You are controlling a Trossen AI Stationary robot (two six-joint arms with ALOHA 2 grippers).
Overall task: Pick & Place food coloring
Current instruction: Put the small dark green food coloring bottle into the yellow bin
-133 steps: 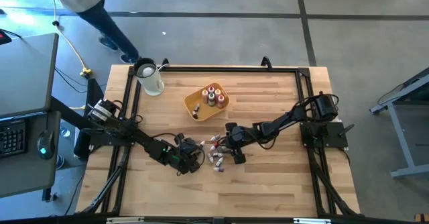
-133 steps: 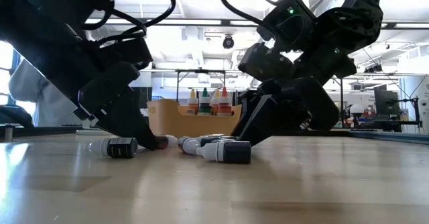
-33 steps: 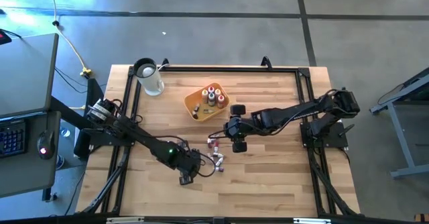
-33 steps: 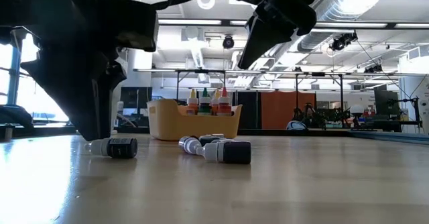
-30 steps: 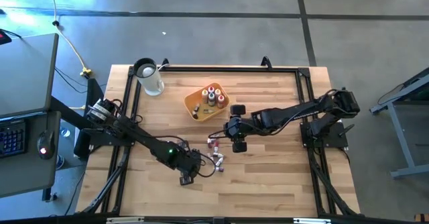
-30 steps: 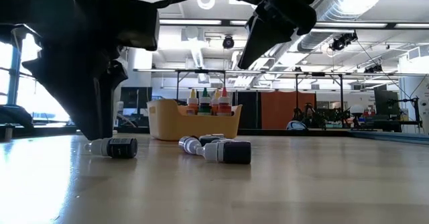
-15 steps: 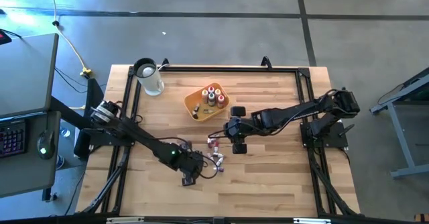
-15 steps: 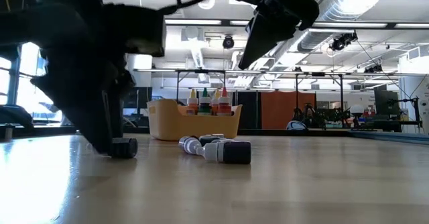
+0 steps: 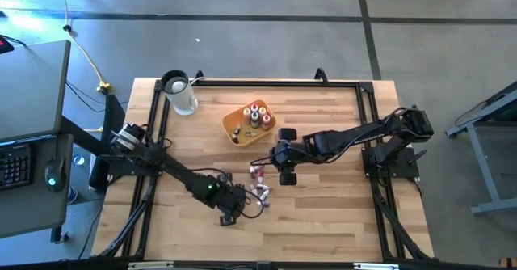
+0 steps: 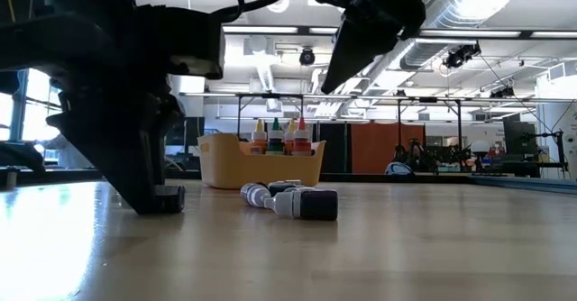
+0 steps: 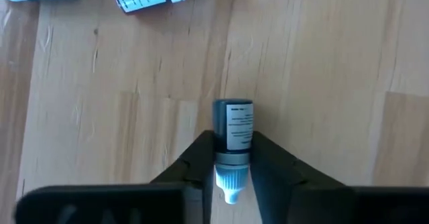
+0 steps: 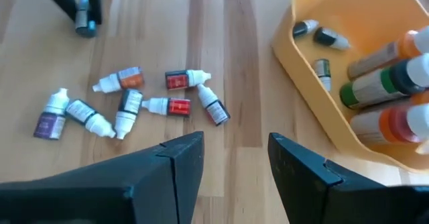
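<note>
A dark food coloring bottle [image 11: 233,125] with a white label and a pale cap lies on its side on the wood table, near the front. My left gripper [image 9: 229,214] is down on it and shut around it; the low view shows its fingers [image 10: 144,193] hiding the cap end. Several more bottles [image 12: 134,104] lie loose in a cluster [image 9: 260,187] at mid-table. My right gripper [image 12: 231,158] hangs open above the table [image 9: 285,173], between that cluster and the tray, with nothing between its fingers. My left gripper pinches the dark bottle between its two fingers [image 11: 201,158], one on each side of the body's cap end [image 11: 232,158]. The fingers come steeply from above. The bottle lies on its side on the table, with the cap pointing back toward the wrist.
A yellow-orange tray [image 9: 234,116] at the back centre holds several upright and lying bottles [image 12: 385,83]. A white jug [image 9: 179,94] stands at the far left corner. Bare wood lies along the table's near and right sides.
My left gripper has moved toward the dark bottle at the near side; in the low view it now covers the bottle's cap end, which showed before. The bottle has stayed in place on the table.
</note>
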